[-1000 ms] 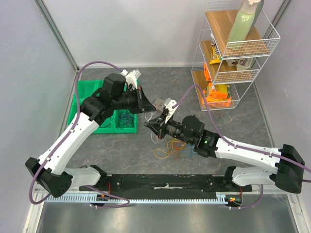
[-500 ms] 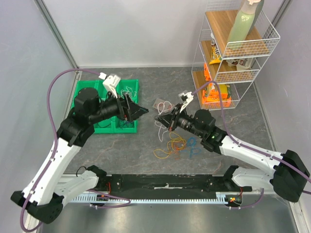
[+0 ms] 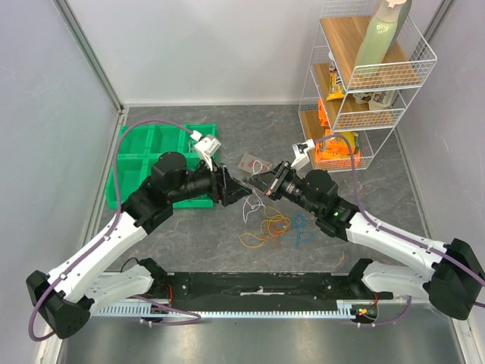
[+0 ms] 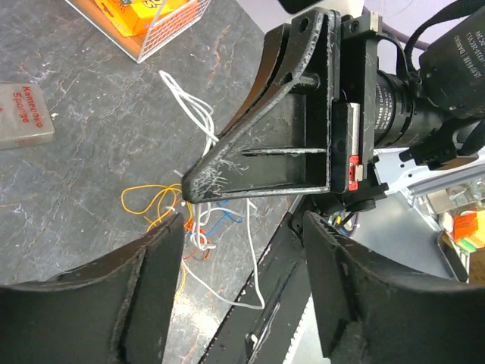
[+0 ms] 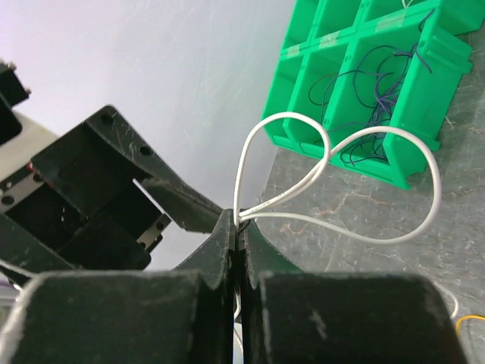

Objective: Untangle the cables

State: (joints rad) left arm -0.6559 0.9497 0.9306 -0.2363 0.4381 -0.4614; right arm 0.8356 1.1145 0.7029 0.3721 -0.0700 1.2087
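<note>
Pinched a white cable [image 5: 327, 155] in the right gripper [image 5: 239, 227], jaws pressed together, with its loop lifted just right of the green tray [image 3: 144, 144]. Faced it with the left gripper [image 4: 242, 227], fingers spread wide, also just right of the tray. Found the other cables [image 3: 269, 227], yellow, orange and blue, heaped on the table [image 3: 227, 129] further right of the tray. Spotted thin dark cables [image 5: 364, 83] inside the tray's compartments.
</note>
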